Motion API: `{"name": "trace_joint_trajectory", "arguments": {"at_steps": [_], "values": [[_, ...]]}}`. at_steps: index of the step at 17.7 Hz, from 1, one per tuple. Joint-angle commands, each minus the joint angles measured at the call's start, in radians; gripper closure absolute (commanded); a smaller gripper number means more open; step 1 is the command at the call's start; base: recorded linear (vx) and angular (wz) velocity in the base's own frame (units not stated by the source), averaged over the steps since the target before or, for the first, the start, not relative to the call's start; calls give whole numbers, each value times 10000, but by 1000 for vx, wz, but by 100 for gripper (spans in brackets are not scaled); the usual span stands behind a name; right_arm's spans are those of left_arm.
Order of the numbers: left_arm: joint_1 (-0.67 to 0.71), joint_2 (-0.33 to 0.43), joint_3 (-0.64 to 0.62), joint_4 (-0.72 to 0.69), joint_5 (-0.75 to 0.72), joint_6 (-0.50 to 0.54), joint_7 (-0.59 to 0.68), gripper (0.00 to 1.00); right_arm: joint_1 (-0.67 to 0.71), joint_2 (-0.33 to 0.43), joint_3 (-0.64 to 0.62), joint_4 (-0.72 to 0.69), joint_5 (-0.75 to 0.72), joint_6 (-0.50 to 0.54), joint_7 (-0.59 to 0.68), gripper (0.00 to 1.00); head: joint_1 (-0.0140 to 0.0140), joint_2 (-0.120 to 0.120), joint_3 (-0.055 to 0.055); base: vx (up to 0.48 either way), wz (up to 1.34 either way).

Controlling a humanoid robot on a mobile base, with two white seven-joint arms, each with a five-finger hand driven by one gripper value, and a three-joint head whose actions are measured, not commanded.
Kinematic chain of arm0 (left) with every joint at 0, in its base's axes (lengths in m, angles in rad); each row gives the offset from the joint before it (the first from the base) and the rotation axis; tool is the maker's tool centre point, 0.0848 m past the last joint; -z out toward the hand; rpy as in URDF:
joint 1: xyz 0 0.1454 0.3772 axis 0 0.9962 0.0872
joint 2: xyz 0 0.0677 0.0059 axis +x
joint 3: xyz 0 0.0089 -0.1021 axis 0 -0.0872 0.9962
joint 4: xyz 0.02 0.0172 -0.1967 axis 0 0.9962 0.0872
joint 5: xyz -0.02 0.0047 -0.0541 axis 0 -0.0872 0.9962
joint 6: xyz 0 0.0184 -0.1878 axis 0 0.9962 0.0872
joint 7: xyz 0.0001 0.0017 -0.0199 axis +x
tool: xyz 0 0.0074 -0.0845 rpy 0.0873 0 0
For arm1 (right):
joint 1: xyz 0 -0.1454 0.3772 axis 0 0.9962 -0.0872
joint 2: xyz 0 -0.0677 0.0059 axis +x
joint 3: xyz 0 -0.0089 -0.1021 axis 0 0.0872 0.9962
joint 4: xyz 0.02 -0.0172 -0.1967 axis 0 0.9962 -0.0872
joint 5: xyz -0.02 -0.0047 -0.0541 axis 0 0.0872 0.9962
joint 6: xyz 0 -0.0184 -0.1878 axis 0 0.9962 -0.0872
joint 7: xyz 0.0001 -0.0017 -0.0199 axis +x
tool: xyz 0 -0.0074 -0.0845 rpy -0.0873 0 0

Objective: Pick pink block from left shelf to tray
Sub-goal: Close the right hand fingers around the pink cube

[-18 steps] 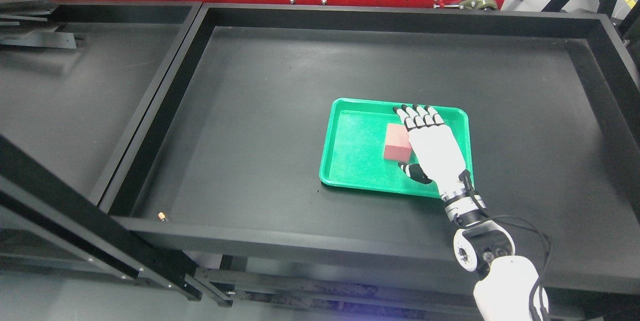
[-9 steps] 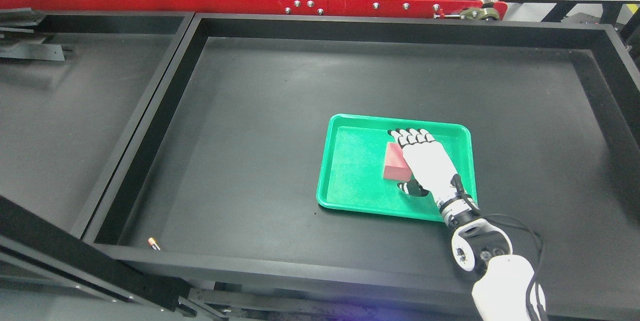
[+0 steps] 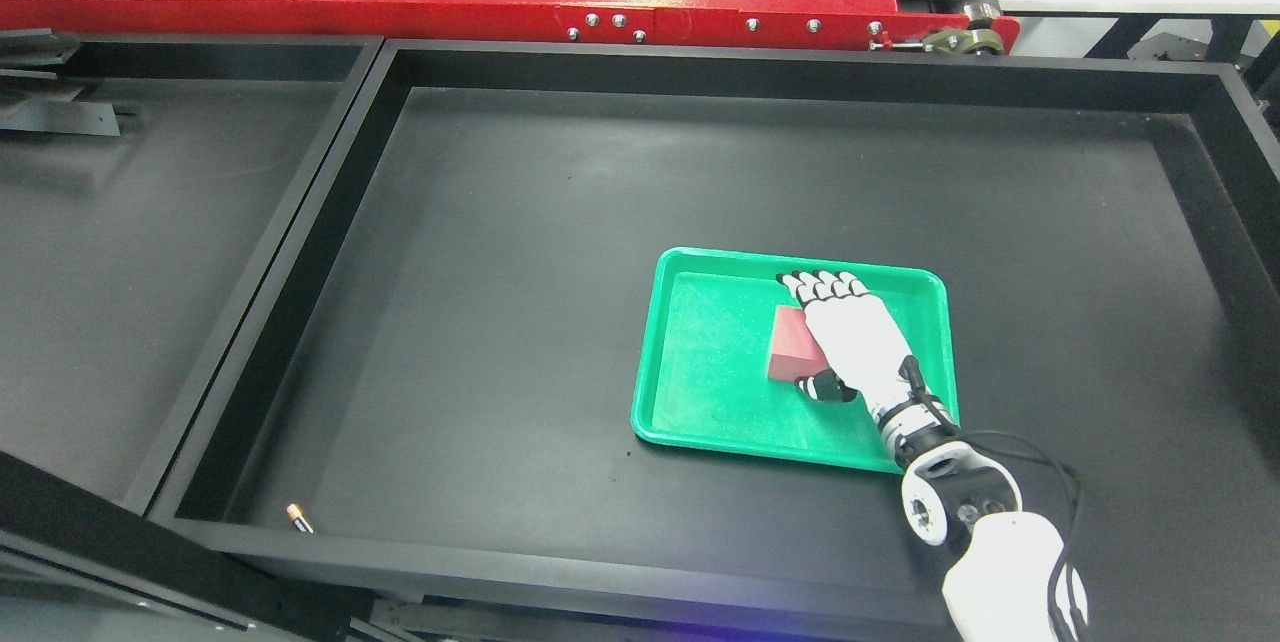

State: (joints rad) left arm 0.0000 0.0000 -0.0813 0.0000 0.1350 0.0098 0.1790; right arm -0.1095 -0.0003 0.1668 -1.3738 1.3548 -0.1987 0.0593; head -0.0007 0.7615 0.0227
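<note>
The small pink rectangular block point(image 3: 792, 346) is sitting inside the shallow green plastic tray point(image 3: 700, 362), near the tray's middle, resting flat on the tray floor. The tray itself is lying on the big black walled shelf surface point(image 3: 520, 302), a bit right of the middle and closer to the near edge.

The robot's white right hand point(image 3: 850, 332) is coming in from the lower right corner, with its white forearm and a round grey wrist joint point(image 3: 945, 502) hanging just past the tray's near right corner. The hand is lying over the right side of the block, palm down, covering part of it. The black-tipped fingers point(image 3: 815, 284) are stretching out side by side toward the tray's far rim, fairly straight and not wrapping round the block, and the thumb point(image 3: 822, 387) is poking out to the left just beside the block's near corner (whether it's actually touching the block, I can't tell from this angle). So the hand is looking loose and unclenched, not gripping anything.

Other bits: a tiny orange-tipped cylindrical thing point(image 3: 298, 518) is lying at the shelf's near left corner, well apart from the tray. A red metal beam with bolts point(image 3: 500, 7) is running along behind the shelf, and a second black shelf bay point(image 3: 130, 222) is sitting off to the left.
</note>
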Motion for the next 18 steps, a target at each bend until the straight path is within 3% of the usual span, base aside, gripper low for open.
{"name": "trace_joint_trajectory", "arguments": {"at_steps": [1, 6, 10, 14, 18], "values": [[-291, 174, 0, -174, 0, -6, 5, 0, 37, -172, 4, 331, 59, 23, 21, 8, 0, 0, 0, 28, 0], [-291, 174, 0, -174, 0, -6, 5, 0, 37, -172, -26, 331, 74, 23, -10, 38, 0, 0, 0, 11, 0], [-307, 174, 0, -174, 0, -6, 5, 0, 52, -172, -26, 301, 59, -84, -132, 55, 0, 0, 0, 0, 0], [-292, 174, 0, -174, 0, -6, 5, 0, 67, -172, -26, 316, 59, -161, -698, 96, 0, 0, 0, 0, 0], [-291, 174, 0, -174, 0, -6, 5, 0, 52, -441, -134, -19, -79, -146, -3269, 97, 0, 0, 0, 0, 0]]}}
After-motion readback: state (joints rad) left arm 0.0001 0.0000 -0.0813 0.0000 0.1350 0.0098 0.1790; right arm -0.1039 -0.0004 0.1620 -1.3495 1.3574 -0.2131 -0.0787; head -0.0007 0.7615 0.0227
